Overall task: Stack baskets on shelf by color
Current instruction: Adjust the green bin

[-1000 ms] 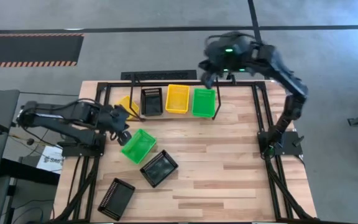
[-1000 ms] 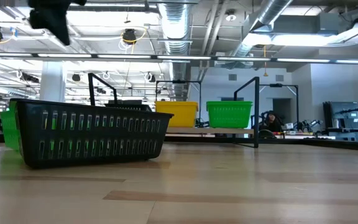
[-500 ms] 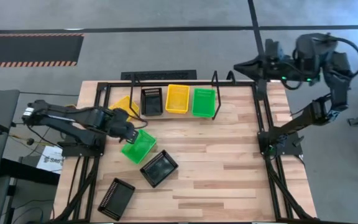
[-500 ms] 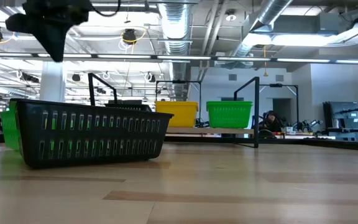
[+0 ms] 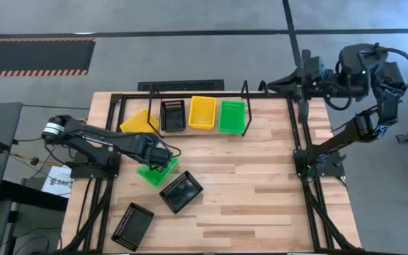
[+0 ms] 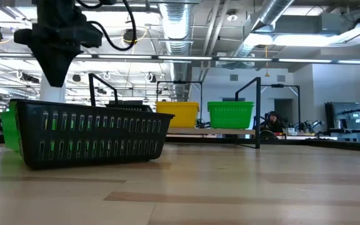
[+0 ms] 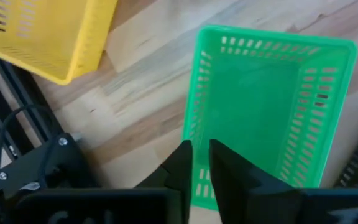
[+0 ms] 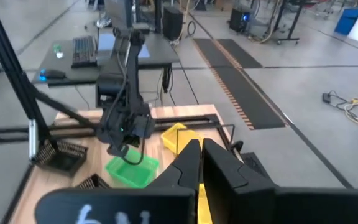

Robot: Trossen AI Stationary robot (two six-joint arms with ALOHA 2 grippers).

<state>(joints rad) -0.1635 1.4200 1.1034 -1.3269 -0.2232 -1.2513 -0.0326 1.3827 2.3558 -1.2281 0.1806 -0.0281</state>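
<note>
Even, bright indoor light from ceiling lamps overhead. Shadows on table soft and short. Low view: pale glare band along ceiling, near tabletop blurred, black basket sharp, far room slightly hazy. Left wrist view: green basket crisp, own fingers soft. Right wrist view: mild edge bending.

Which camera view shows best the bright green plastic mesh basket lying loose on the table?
The left wrist view: the bright green plastic mesh basket fills the picture, open side up, just beyond the left tool. The high view shows it small, partly under the arm. The right wrist view shows it far off. The low view shows only a green sliver.
</note>
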